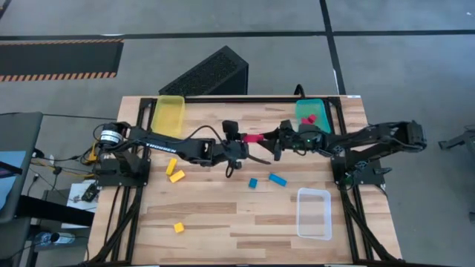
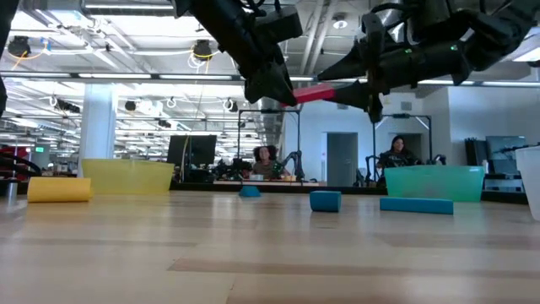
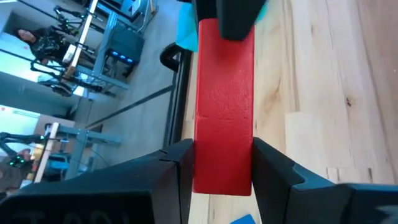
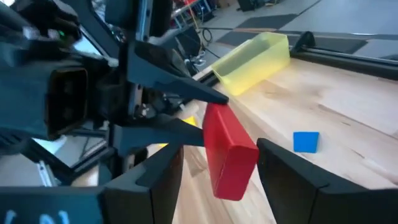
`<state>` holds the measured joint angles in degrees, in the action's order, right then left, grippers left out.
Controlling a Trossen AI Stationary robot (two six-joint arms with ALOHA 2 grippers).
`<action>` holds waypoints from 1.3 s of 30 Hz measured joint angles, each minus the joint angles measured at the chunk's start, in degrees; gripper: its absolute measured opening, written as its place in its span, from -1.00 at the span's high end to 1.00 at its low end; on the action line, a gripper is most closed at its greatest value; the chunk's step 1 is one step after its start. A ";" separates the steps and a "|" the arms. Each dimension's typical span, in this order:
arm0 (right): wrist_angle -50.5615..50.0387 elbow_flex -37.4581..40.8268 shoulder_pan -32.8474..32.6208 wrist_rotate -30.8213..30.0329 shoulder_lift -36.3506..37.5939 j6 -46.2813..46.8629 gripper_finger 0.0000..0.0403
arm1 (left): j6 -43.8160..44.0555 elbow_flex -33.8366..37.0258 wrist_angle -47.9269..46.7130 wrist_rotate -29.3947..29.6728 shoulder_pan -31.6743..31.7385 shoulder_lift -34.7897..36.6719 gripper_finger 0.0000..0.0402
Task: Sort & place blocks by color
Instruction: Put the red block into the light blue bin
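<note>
Left gripper pinches one red bar point(image 1: 255, 138) mid-air, right closing on it; teal bin point(image 1: 304, 110) has two reds, blues/yellows unsorted.

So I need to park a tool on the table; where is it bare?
Bare wood lies between the lone yellow block and the clear bin, along the near edge. Crowded: mid-table, where the left gripper holds and the right gripper closes on a red bar above the blue blocks.
</note>
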<state>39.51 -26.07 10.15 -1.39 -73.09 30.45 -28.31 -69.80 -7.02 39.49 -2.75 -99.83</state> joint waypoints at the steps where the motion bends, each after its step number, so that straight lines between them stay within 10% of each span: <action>1: -0.16 -0.61 -0.17 -0.02 -0.80 -0.40 -0.09 | 0.28 0.00 0.06 -0.17 -0.02 0.00 0.51; 12: -1.37 -4.80 0.21 -0.12 -5.82 -3.09 0.75 | 5.58 0.02 -0.13 -1.04 0.25 -0.11 0.39; 16: -3.96 -4.70 1.31 -1.06 -4.58 -5.90 0.78 | 7.73 0.00 -1.05 -2.12 0.16 -0.09 0.20; 23: -23.39 -4.71 2.84 -23.29 1.07 -8.25 0.78 | 16.83 -0.04 -6.77 -5.11 0.26 -0.04 -0.03; 39: -58.67 -4.71 5.95 -49.70 13.61 -3.99 0.78 | 19.79 5.33 -0.64 -10.40 3.14 0.00 -0.06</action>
<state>-19.16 -30.79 16.10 -51.09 -59.48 26.45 -8.52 -64.47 -7.66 29.09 0.39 -99.83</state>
